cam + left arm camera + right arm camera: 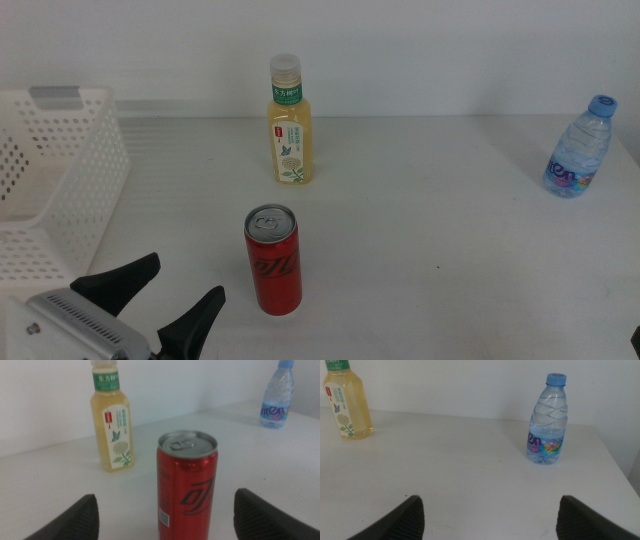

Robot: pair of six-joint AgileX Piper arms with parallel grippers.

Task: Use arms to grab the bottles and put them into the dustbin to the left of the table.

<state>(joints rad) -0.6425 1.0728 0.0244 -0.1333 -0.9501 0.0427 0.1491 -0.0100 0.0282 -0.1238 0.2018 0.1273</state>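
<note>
Left hand (178,292), lower left, jaws wide, just beside upright can (273,260); tea (290,121) upper centre; water (580,147) upper right; right hand (487,512) wide.

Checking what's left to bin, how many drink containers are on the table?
3: slim red can nearest the open left gripper, yellow tea bottle behind it, clear blue-capped water bottle far right.

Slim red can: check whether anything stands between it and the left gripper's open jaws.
Nothing visible does. The left gripper sits open just beside the slim red can, bare white tabletop between them. The yellow tea bottle stands farther back, behind the can, outside that path.
</note>
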